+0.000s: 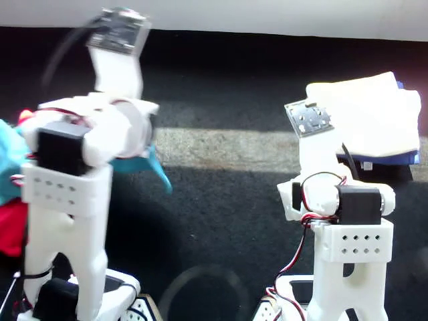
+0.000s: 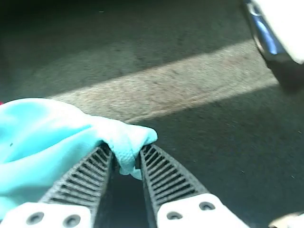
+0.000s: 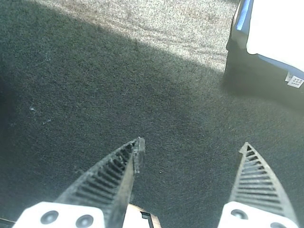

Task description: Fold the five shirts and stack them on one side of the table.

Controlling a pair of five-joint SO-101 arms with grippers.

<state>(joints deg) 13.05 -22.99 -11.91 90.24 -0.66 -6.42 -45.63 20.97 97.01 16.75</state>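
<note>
My left gripper (image 2: 127,154) is shut on a fold of a turquoise shirt (image 2: 45,137), holding it well above the dark table cover. In the high view that turquoise shirt (image 1: 144,166) hangs behind the left arm, with more of it at the left edge beside a red shirt (image 1: 12,227). At the far right lies a stack of folded shirts (image 1: 371,117), white on top of blue; it appears again as the stack (image 3: 273,31) in the right wrist view. My right gripper (image 3: 192,154) is open over bare cover with nothing between its fingers.
A sunlit strip (image 1: 221,148) runs across the dark table cover between the two arms. The white arm bases (image 1: 348,267) stand at the near edge. Open cover lies in the middle (image 1: 227,221).
</note>
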